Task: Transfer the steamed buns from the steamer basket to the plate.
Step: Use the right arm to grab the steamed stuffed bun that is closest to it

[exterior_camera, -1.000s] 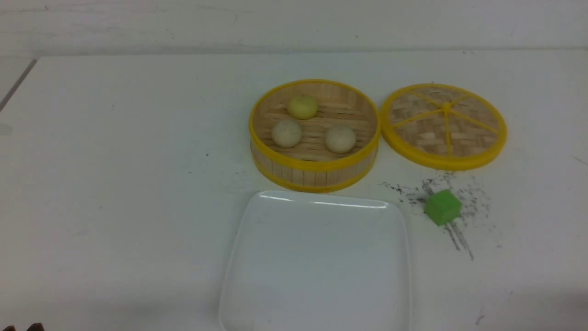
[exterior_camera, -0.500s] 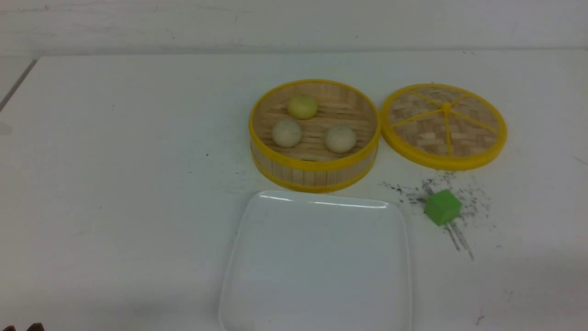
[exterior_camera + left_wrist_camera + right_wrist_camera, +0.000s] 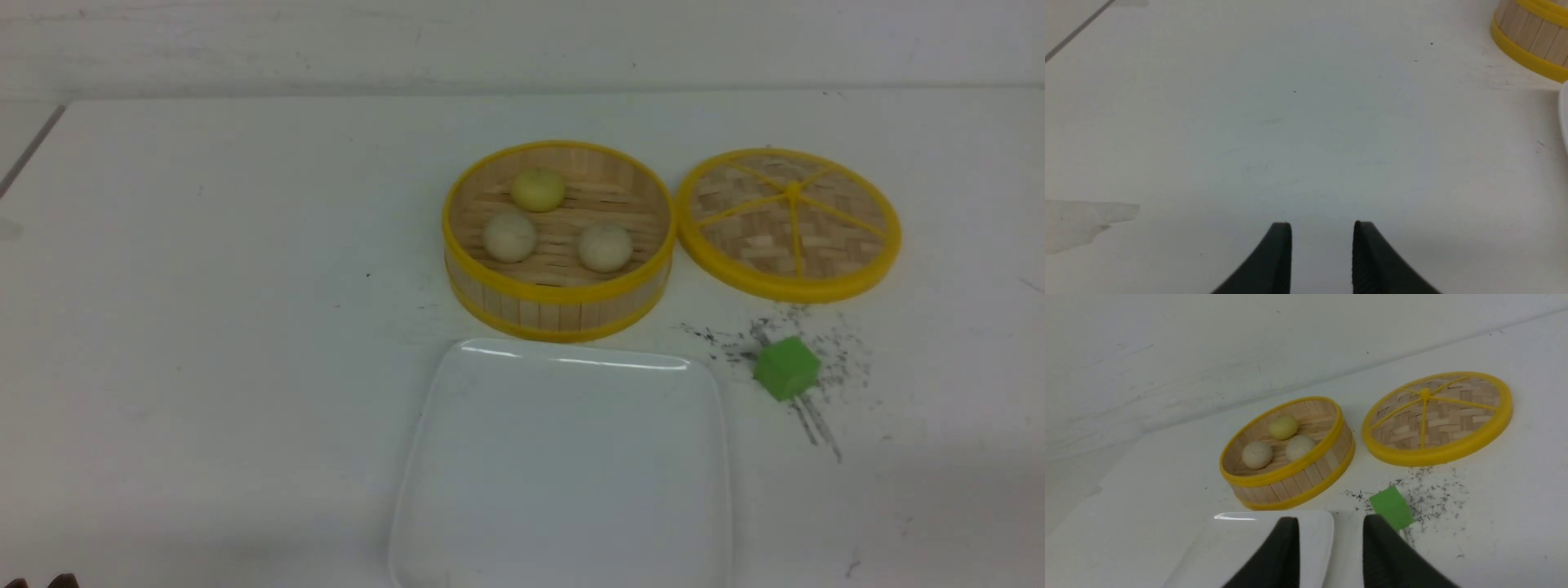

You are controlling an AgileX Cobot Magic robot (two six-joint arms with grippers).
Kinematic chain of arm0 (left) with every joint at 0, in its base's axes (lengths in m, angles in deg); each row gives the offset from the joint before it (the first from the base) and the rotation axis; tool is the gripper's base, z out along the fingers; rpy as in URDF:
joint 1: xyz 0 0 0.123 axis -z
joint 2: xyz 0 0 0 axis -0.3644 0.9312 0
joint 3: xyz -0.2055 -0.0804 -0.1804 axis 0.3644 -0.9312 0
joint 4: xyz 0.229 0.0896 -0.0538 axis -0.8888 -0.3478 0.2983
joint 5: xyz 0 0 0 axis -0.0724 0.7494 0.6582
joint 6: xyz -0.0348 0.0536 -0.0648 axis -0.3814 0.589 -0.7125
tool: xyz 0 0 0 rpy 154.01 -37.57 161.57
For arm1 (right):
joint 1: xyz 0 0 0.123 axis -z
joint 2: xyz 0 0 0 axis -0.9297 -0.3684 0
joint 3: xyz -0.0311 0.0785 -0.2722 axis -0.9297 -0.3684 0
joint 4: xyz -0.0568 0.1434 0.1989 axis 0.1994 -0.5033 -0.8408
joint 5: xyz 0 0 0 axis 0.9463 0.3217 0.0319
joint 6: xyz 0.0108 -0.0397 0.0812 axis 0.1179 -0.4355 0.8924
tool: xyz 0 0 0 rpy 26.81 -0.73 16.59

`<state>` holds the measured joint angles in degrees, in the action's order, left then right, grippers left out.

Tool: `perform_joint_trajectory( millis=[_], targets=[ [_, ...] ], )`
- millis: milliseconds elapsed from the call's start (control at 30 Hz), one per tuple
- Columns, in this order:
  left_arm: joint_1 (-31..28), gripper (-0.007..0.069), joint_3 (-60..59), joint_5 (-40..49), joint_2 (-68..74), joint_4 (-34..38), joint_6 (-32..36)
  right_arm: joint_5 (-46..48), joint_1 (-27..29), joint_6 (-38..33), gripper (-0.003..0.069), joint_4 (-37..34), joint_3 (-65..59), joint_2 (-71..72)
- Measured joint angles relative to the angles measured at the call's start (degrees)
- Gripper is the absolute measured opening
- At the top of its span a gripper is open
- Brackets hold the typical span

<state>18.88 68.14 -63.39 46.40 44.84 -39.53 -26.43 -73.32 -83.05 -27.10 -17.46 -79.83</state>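
Three steamed buns lie in the steamer basket [image 3: 555,306]: a pale yellow one [image 3: 537,189] at the back and two beige ones [image 3: 509,237] [image 3: 605,247] in front. The white square plate [image 3: 563,465] sits bare just in front of the basket. My left gripper [image 3: 1323,224] is open over bare table, well left of the basket [image 3: 1531,36], with nothing between its fingers. My right gripper [image 3: 1331,519] is open and holds nothing, raised well above the table, short of the basket [image 3: 1290,486] and buns [image 3: 1283,427].
The flat woven lid [image 3: 789,222] lies to the right of the basket. A green cube [image 3: 786,368] sits among dark specks right of the plate, also in the right wrist view [image 3: 1391,507]. A wall runs along the table's far edge.
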Motion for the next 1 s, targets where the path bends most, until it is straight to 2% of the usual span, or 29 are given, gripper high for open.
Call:
perform_joint_trajectory(
  millis=[433,633,800,1000],
  targets=[
    [0.00,0.0245,-0.06,-0.97,0.00,-0.36,-1.72,1.67,0.00,0.00,0.0243,-1.18,0.00,0.00],
    [0.00,0.0245,-0.38,-9.40,0.00,11.28,-14.23,4.99,0.00,-0.21,0.0243,-1.12,0.00,0.00],
    [0.00,0.0245,-0.43,-19.08,0.00,16.81,-19.52,7.53,0.00,-4.94,0.0243,-1.12,0.00,0.00],
    [0.00,0.0245,-0.43,-22.49,0.00,25.80,-28.36,8.37,0.00,-9.07,0.0243,-5.01,0.00,-0.07]
  ],
)
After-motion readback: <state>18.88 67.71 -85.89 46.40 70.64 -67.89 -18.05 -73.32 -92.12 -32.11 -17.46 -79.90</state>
